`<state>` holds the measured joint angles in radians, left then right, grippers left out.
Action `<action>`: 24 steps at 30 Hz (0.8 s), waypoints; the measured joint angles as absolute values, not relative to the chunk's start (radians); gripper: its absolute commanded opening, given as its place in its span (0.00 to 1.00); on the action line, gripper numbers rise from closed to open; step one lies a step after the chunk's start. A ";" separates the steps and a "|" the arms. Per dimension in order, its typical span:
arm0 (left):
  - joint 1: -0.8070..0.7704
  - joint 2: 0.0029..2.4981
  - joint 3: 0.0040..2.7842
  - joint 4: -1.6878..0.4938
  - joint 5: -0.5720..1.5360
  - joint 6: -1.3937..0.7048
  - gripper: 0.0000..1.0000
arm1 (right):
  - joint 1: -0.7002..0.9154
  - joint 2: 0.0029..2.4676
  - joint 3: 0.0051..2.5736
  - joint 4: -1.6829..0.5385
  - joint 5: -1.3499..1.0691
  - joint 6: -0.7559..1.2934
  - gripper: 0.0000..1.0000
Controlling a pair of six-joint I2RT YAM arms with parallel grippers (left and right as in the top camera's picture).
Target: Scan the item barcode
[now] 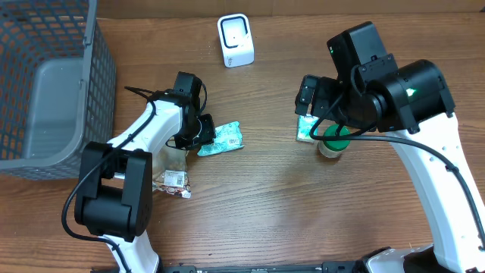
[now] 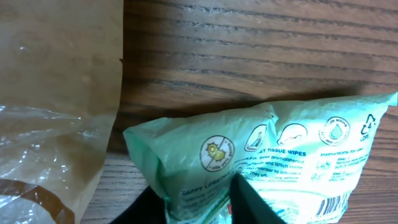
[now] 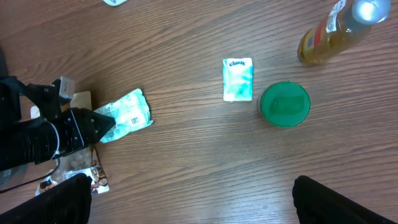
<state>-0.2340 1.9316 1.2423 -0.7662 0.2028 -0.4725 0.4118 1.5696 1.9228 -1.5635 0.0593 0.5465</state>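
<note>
The item is a green pack of tissue wipes (image 1: 221, 139) lying on the wooden table left of centre. Its barcode (image 2: 333, 204) faces up near the pack's right end in the left wrist view. My left gripper (image 1: 203, 135) is shut on the pack's left end, with one black finger on each side of that end (image 2: 196, 199). The pack (image 3: 127, 115) also shows in the right wrist view. A white scanner (image 1: 236, 40) stands at the back centre. My right gripper (image 1: 307, 98) hovers high over the table's right half, its jaws wide open (image 3: 193, 190) with nothing between them.
A grey mesh basket (image 1: 61, 83) fills the back left. A Kleenex pack (image 1: 306, 127) and a green-lidded cup (image 1: 333, 140) sit under the right arm. A bottle (image 3: 329, 34) stands beyond them. A snack packet (image 1: 173, 182) and a brown paper bag (image 2: 56, 93) lie by the left arm.
</note>
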 measured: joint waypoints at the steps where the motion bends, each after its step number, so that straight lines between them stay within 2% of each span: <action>1: -0.234 1.931 1.242 -0.768 0.203 -0.472 0.17 | 0.412 1.570 1.923 -1.563 0.060 0.546 1.00; 5: -0.234 1.926 1.242 -0.780 0.205 -0.472 0.04 | 0.412 1.570 1.923 -1.563 0.059 0.547 1.00; 24: -0.226 1.924 1.246 -0.813 0.274 -0.464 0.04 | 0.412 1.570 1.923 -1.563 0.059 0.546 1.00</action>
